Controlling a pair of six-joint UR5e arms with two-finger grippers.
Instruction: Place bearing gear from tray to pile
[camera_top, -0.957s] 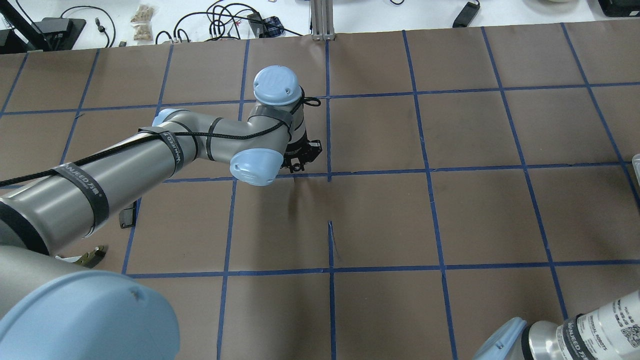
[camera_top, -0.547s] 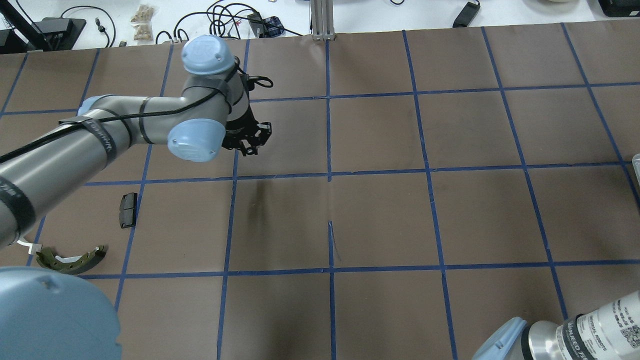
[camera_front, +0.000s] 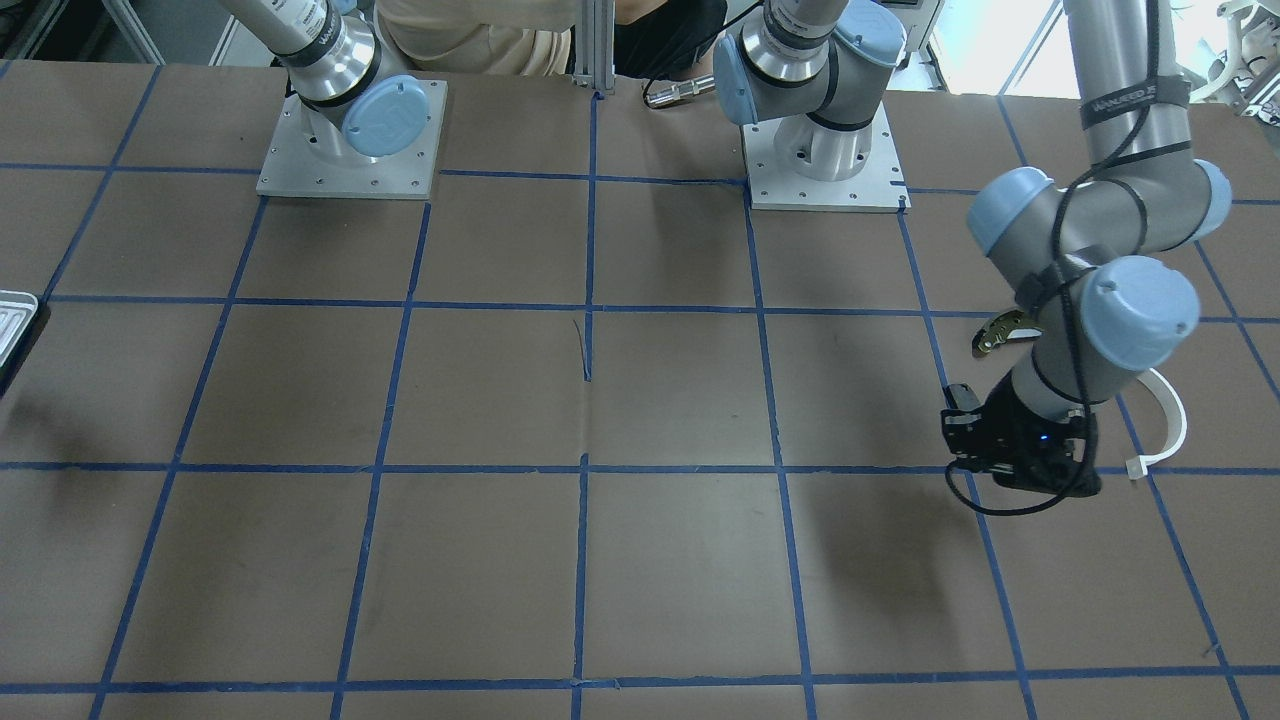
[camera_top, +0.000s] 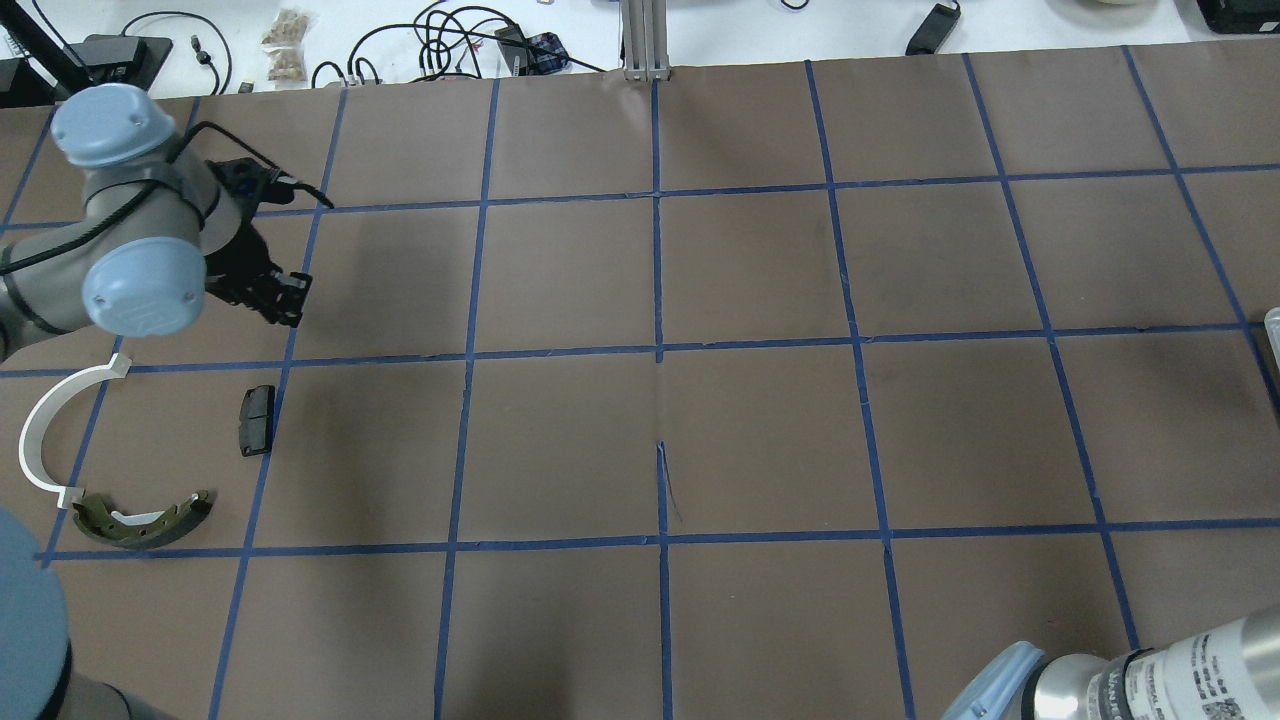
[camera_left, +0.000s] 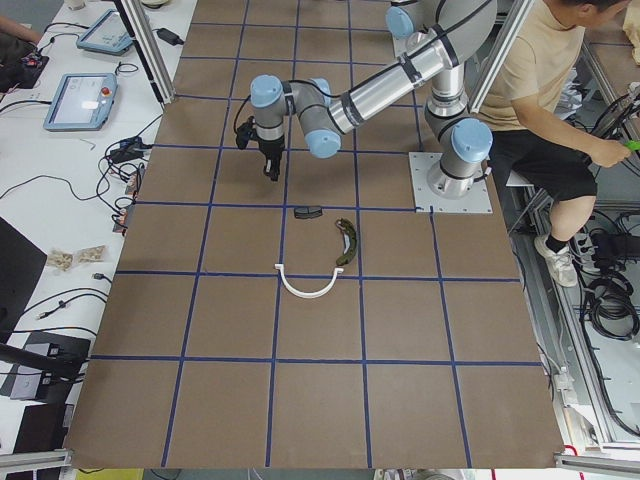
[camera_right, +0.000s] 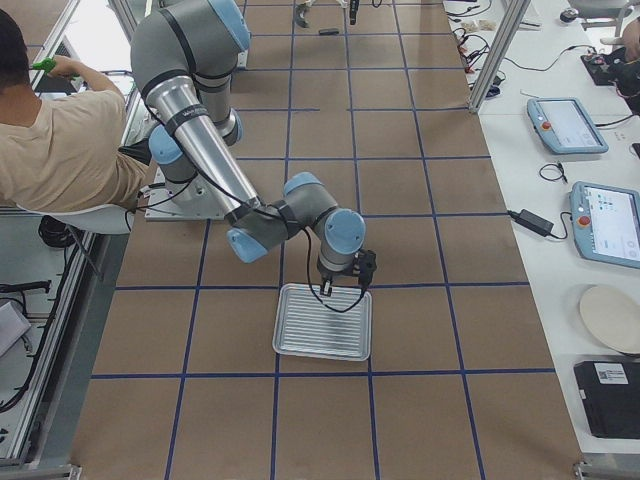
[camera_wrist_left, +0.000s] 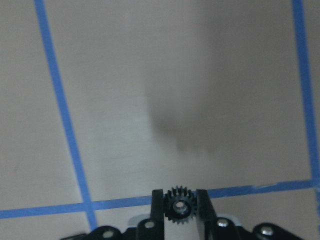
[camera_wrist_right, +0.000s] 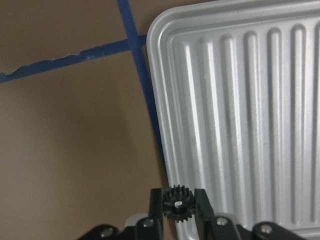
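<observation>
My left gripper (camera_wrist_left: 179, 197) is shut on a small black bearing gear (camera_wrist_left: 179, 207) and holds it above bare table paper. In the overhead view the left gripper (camera_top: 272, 297) hangs just beyond the pile: a black pad (camera_top: 256, 420), a white arc (camera_top: 40, 430) and an olive brake shoe (camera_top: 140, 522). My right gripper (camera_wrist_right: 178, 196) is shut on another small black gear (camera_wrist_right: 177, 206) over the near left rim of the ribbed silver tray (camera_wrist_right: 240, 100). In the right side view the right gripper (camera_right: 343, 290) sits at the tray's (camera_right: 325, 322) far edge.
Blue tape lines grid the brown table paper. Cables and small items lie beyond the table's far edge (camera_top: 440, 50). Both arm bases (camera_front: 348, 140) stand at the robot's side. A seated person (camera_left: 560, 110) is beside the table. The tray (camera_front: 15, 320) shows partly at the table's end.
My left arm has swung from the table's middle to its far left, carrying the gear. The white arc, mostly hidden under the arm before, now shows.
</observation>
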